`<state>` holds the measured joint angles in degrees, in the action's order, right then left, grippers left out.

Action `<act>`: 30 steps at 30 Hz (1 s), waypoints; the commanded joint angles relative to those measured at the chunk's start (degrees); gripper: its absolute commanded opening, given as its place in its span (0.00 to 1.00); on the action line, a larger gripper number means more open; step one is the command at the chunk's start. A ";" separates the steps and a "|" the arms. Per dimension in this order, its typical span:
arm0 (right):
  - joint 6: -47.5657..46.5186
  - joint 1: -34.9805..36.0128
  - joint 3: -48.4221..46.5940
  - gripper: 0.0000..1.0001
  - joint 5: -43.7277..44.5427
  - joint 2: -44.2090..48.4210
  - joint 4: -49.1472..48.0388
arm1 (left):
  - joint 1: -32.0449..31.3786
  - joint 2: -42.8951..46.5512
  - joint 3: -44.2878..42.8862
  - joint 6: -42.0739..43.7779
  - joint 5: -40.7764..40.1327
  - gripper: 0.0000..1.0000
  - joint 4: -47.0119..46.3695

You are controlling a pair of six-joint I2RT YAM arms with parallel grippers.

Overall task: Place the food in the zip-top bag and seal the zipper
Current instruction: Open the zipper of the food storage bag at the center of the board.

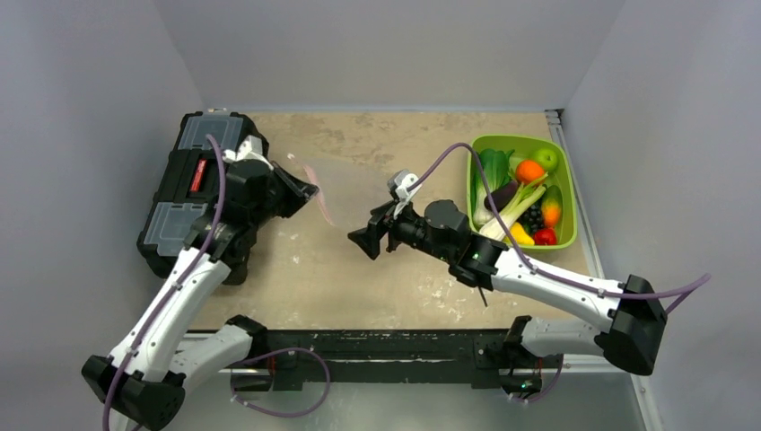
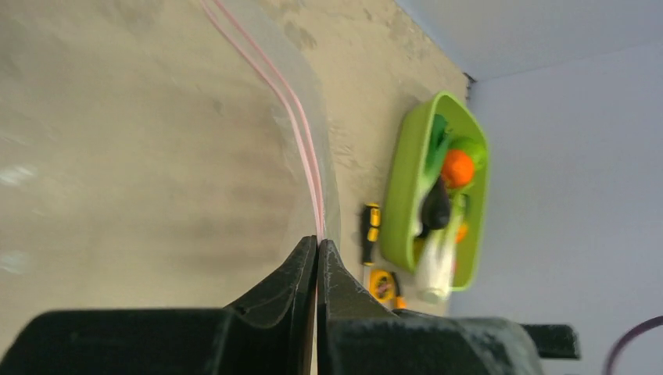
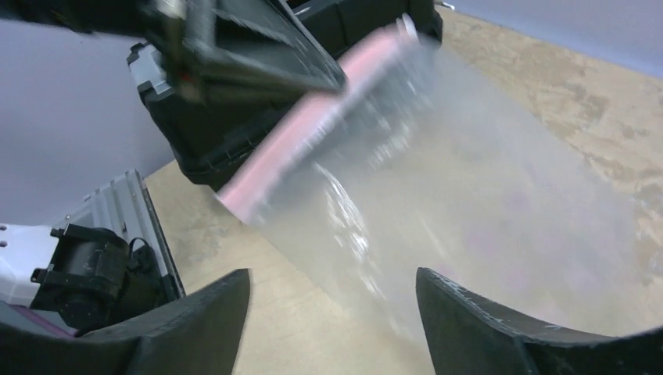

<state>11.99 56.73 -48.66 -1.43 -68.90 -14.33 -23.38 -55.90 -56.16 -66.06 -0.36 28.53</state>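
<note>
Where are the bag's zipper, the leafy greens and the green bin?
zipper (image 2: 307,148): left wrist view, on the pink strip, mid-length.
leafy greens (image 1: 494,167): top view, on a dark leaf of one.
green bin (image 1: 513,138): top view, on the far rim.

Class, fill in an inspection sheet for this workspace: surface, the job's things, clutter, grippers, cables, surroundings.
Surface: tan table, worn and stained.
Job's things: clear zip-top bag, gripped at its pink zipper; two leafy greens lying in the green bin, not yet bagged.
Clutter: black toolbox at left; orange fruit and eggplant in the bin; screwdriver beside the bin.
Grippers: left gripper shut on the zipper; right gripper open, facing the bag, holding nothing.
Cables: purple cable along each arm.
Surroundings: plain grey walls; nothing else seen.
</note>
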 commanded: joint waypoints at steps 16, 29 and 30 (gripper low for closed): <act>24.86 -6.97 -3.43 0.86 -3.43 -2.30 4.36 | -12.98 -11.15 -22.86 46.31 -5.96 0.00 22.91; 34.91 -18.90 8.64 0.82 -1.61 9.63 9.94 | -15.30 -19.25 -3.90 28.29 17.23 0.00 -7.84; 35.71 -19.07 8.44 0.80 -1.63 9.29 10.31 | -15.30 -19.19 -3.05 27.89 17.72 0.00 -8.74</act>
<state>43.13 39.31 -40.10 -5.04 -60.73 -5.72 -38.74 -77.10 -61.73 -33.30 11.11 31.81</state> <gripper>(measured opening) 0.829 0.008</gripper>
